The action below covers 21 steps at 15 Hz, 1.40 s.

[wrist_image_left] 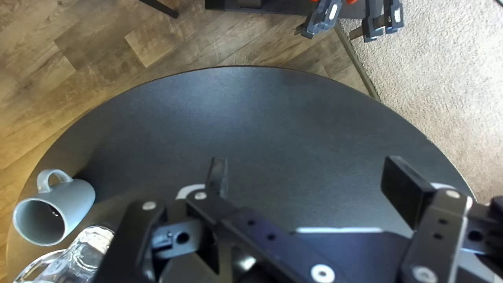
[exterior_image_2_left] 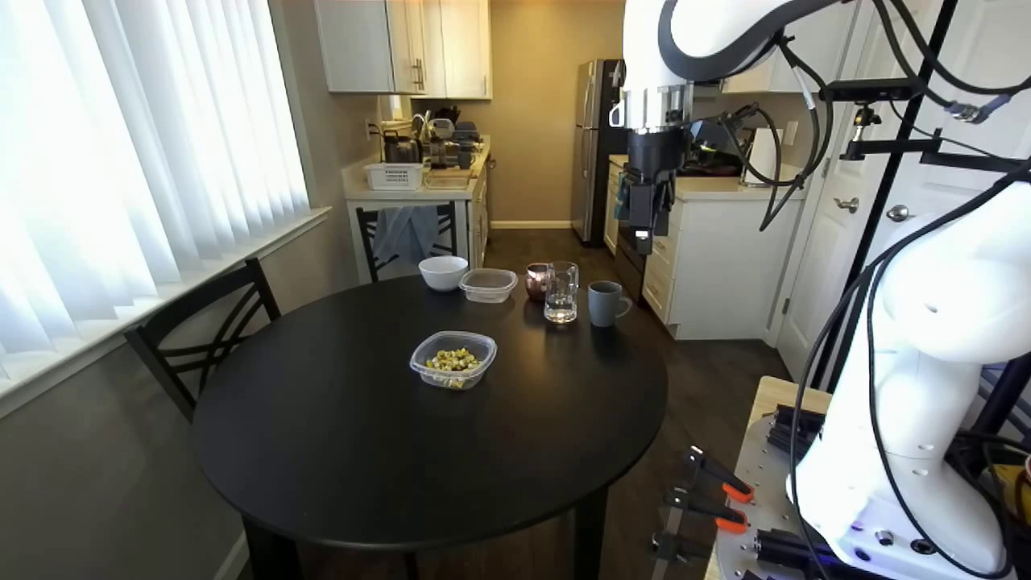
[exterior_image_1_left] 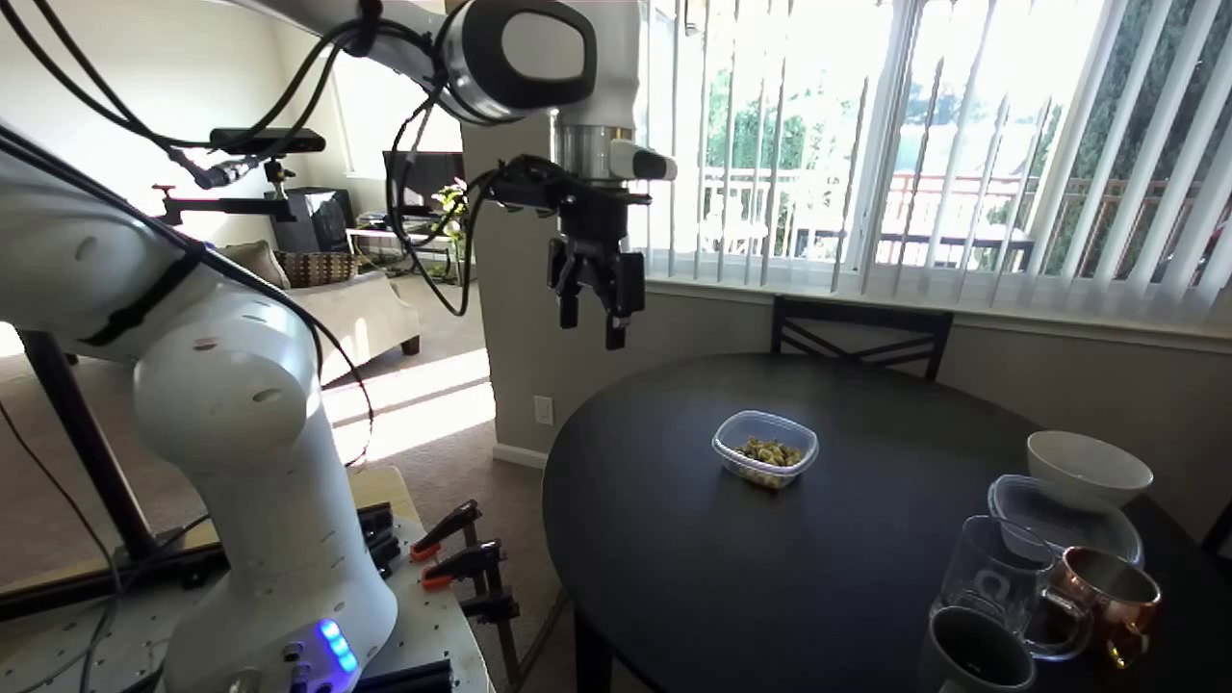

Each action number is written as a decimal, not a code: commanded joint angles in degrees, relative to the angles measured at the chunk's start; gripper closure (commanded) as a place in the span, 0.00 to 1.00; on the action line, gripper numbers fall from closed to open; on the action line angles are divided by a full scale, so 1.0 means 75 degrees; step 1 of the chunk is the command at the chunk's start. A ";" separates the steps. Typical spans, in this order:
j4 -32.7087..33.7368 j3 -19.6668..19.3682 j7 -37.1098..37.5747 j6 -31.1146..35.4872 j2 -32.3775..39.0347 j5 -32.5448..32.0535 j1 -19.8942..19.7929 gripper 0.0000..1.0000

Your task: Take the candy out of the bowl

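Reaching the candy (exterior_image_1_left: 770, 450), piled in the clear bowl (exterior_image_1_left: 760, 425) on the dark tabletop (exterior_image_2_left: 338, 451), likely means centring the spread, empty fingers (wrist_image_left: 404, 188) overhead, then descending straight without tipping the bowl.

On the round black table (exterior_image_2_left: 378, 459) stand a white bowl (exterior_image_2_left: 443, 274), a clear tub (exterior_image_2_left: 488, 295) just beside it, a copper mug (exterior_image_2_left: 535, 283), a glass mug (exterior_image_2_left: 561, 295) and a gray mug (exterior_image_2_left: 605, 306). By the table are 2 dark chairs (exterior_image_2_left: 197, 301), 1 draped with a bluish cloth (exterior_image_2_left: 409, 234).
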 commanded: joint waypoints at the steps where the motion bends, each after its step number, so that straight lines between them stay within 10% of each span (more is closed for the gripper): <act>1: 0.0012 -0.0001 0.0003 -0.0015 0.0002 0.0001 0.0005 0.00; 21: 0.5166 0.0239 -0.1212 0.3240 0.7113 -0.0281 0.0118 0.00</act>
